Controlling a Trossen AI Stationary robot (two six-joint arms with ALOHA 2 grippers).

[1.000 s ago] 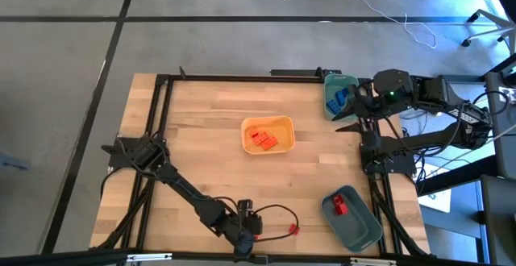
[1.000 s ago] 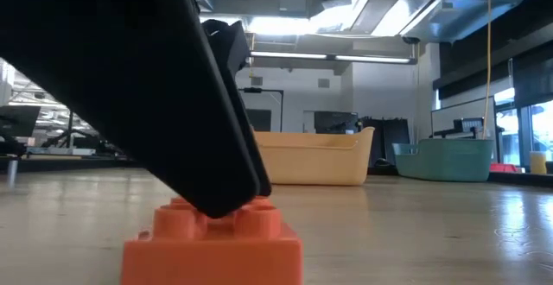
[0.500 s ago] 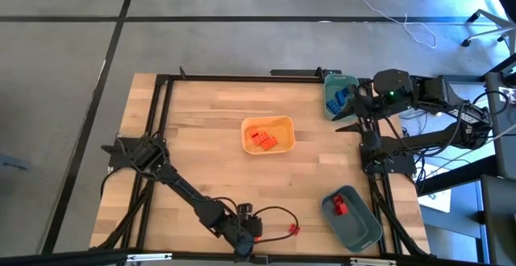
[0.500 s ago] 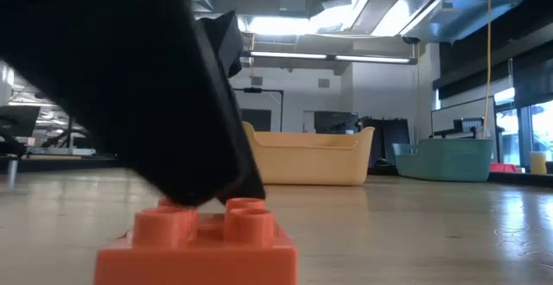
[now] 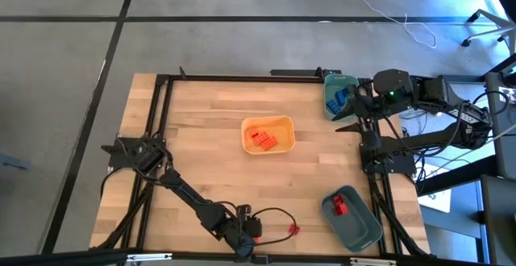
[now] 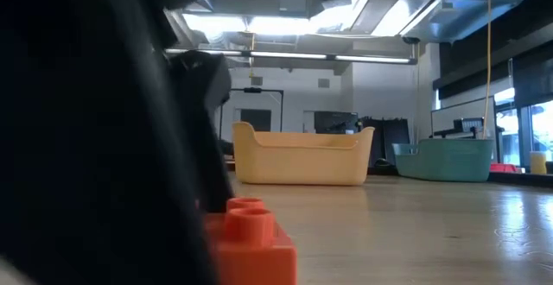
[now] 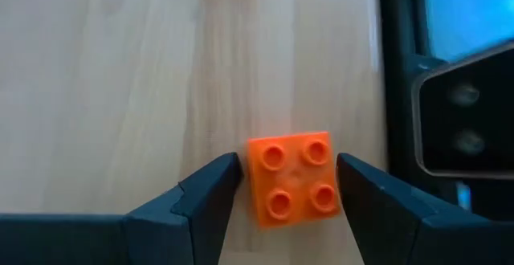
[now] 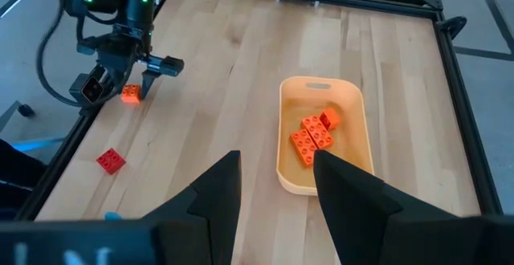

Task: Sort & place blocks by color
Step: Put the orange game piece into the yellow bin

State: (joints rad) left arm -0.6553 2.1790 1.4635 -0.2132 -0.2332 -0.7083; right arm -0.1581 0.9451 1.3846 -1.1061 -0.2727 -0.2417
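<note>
On the tabletop: the tabletop (image 5: 201,137) carries a yellow-orange tray (image 5: 284,126) mid-board, one teal bin (image 5: 361,222) at the near right corner and another teal bin (image 5: 330,97) at the far right edge.
Left arm: down low at the near edge, and in the last second the left gripper (image 7: 287,186) has sunk a little, and it blocks the left part of the low view.
Left jaws: partly open, straddling an orange block (image 7: 292,177), one finger on either side with a small gap each way, nothing held yet.
Right arm: the right gripper (image 8: 275,186) waits by the far right bin, jaws partly open and empty.
Tray contents: a cluster of orange blocks (image 5: 260,139) already inside.
Near bin contents: one red block (image 5: 339,206).
Far bin contents: blue blocks (image 5: 339,98).
Loose blocks: the orange block sits on the bare wood at the near edge, and a red block (image 5: 292,231) lies just beside it towards the right.
What it means: the jaws look lined up for a squeeze, so I'd call this the last beat before the pick, with the tray as the likely destination.
</note>
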